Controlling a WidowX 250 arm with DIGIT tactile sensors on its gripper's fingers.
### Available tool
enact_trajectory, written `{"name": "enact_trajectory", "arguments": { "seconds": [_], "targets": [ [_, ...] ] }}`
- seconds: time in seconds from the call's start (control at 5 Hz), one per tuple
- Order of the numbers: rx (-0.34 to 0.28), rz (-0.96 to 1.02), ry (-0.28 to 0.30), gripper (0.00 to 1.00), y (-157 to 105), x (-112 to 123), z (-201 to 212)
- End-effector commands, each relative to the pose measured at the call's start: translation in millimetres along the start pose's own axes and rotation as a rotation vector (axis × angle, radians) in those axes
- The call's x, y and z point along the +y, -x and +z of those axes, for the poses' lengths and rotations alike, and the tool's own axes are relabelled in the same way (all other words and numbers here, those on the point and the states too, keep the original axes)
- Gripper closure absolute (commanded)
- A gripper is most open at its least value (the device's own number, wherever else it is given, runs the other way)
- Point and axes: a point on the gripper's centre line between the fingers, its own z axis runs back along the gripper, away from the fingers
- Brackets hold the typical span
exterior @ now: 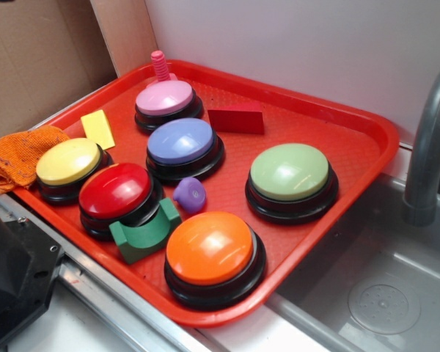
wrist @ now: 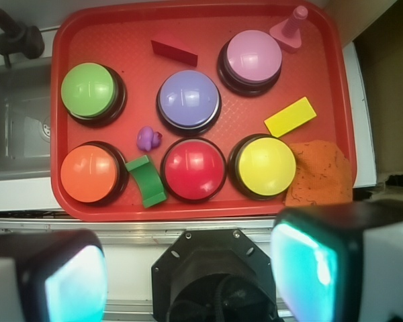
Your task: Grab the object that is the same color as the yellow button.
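Yellow block: flat, just beside yellow button and orange cloth; snag risk.
Jaws: apparently wide open, empty.

I see the pale grey desk carrying a red plastic tray, with a crumpled orange cloth at its edge.

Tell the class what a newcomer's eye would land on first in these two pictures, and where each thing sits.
Six big dome buttons crowd a red tray beside a sink. The orange button sits at the tray's front edge, with the light green button behind it. The yellow button sits near the orange cloth, with the small yellow block lying flat just behind it. The gripper hangs open off the tray, holding nothing.
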Motion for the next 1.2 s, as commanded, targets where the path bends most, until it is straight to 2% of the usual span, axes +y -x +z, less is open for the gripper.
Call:
{"name": "enact_trajectory", "arguments": {
  "seconds": [0.0,0.2,0.4,0.6,0.8,1.0],
  "targets": [
    [0.000,0.000,0.000,0.00,0.0,0.0,0.0],
    [-0.029,0.194,0.044,0.00,-9.6,20.4,-10.0],
    [-0.040,0.384,0.052,0.00,-15.3,42.3,-26.9],
    [-0.064,0.595,0.022,0.00,-22.9,70.1,-53.4],
    [-0.129,0.773,-0.031,0.00,-31.2,94.6,-76.0],
    [-0.153,0.882,-0.051,0.00,-44.6,122.0,-100.2]
  ]
}}
